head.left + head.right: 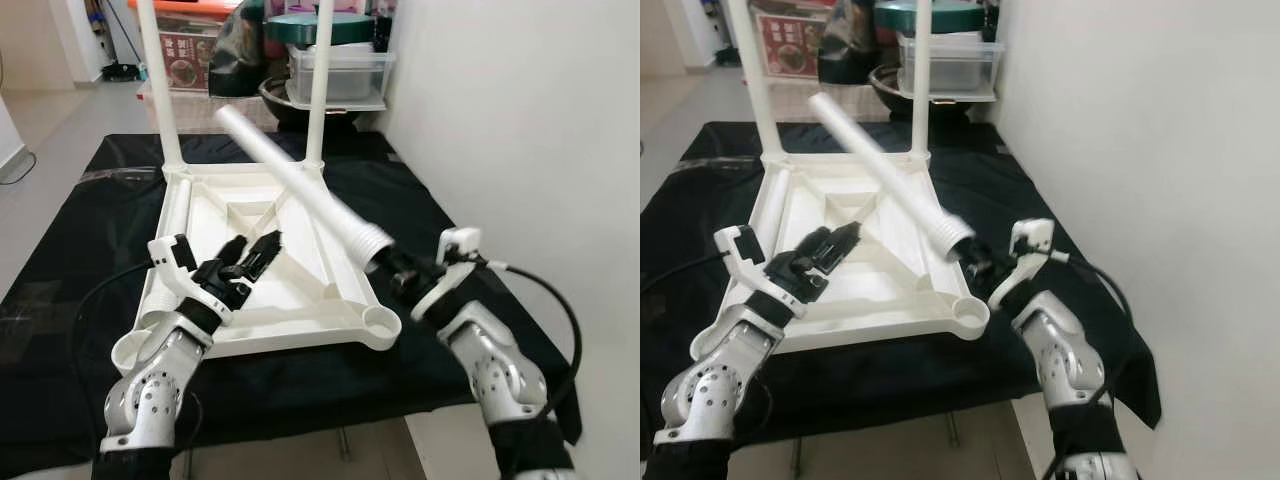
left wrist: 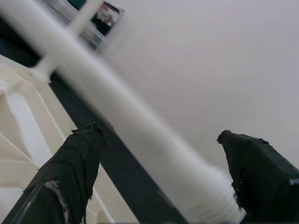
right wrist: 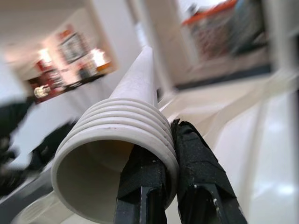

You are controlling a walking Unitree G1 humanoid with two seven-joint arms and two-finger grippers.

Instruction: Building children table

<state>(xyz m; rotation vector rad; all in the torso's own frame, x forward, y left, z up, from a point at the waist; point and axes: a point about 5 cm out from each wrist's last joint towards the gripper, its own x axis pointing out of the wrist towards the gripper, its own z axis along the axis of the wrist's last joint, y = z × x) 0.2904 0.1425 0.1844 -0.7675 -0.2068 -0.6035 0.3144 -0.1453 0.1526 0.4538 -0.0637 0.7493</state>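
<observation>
A white plastic table top lies upside down on the black cloth, with two legs standing upright in its far corners. My right gripper is shut on the threaded end of a loose white table leg, held slanting up and away over the top. The leg's ribbed open end sits clamped between the right fingers. A third leg lies along the top's left edge. My left gripper hovers open over the top's near left part. The near right corner socket is empty.
The black cloth-covered table stands against a white wall on the right. Behind it are plastic storage boxes and a dark bowl. Bare floor lies to the far left.
</observation>
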